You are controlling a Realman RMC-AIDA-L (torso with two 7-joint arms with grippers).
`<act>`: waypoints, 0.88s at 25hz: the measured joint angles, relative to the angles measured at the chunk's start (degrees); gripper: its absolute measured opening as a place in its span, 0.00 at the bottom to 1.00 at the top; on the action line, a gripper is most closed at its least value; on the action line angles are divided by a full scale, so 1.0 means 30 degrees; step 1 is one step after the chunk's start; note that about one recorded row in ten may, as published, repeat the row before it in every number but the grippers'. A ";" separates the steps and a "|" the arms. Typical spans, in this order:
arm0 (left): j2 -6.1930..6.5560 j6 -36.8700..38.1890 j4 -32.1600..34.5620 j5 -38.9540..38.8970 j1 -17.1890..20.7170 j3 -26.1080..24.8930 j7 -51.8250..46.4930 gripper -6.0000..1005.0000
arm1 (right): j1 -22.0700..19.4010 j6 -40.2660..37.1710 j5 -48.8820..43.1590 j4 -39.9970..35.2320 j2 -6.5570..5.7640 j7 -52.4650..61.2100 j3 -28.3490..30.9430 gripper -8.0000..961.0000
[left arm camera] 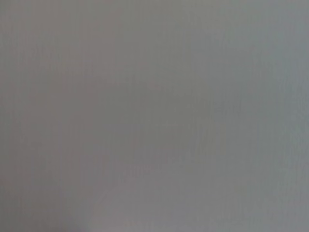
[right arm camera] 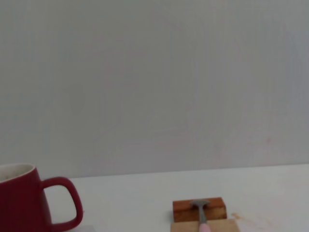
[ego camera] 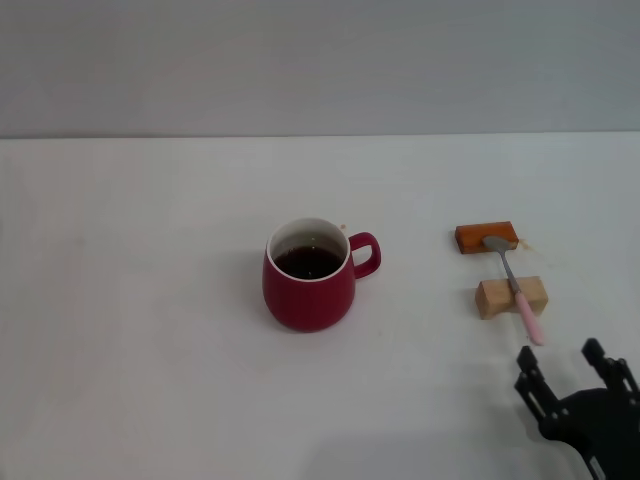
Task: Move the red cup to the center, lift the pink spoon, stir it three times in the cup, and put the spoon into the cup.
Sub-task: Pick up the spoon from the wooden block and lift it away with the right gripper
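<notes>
The red cup [ego camera: 310,276] stands upright near the middle of the white table [ego camera: 150,300], its handle toward the right, with dark liquid inside. The right wrist view shows the red cup [right arm camera: 21,198] too. The pink spoon [ego camera: 514,282] lies across two blocks to the cup's right, its grey bowl on the far block and its pink handle pointing at me. The pink spoon [right arm camera: 201,215] also shows in the right wrist view. My right gripper [ego camera: 562,357] hangs open just short of the spoon's handle end, holding nothing. My left gripper is out of view.
An orange-brown block [ego camera: 486,238] and a light wooden block [ego camera: 511,297] prop up the spoon at the right. A grey wall rises behind the table's far edge. The left wrist view shows only a plain grey surface.
</notes>
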 joint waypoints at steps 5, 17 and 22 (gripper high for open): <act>-0.0007 0.0055 0.0000 -0.0001 -0.0127 -0.0001 -0.0001 0.84 | 0.0528 0.0690 0.0001 -0.0392 -0.0003 0.0578 0.0005 0.81; -0.0008 0.0058 0.0002 -0.0001 -0.0231 -0.0001 -0.0001 0.84 | 0.1339 0.1251 0.0030 -0.0620 -0.0139 0.0585 0.0248 0.81; -0.0007 0.0058 0.0002 0.0000 -0.0245 -0.0001 0.0000 0.84 | 0.1681 0.1502 0.0030 -0.0731 -0.0147 0.0584 0.0316 0.81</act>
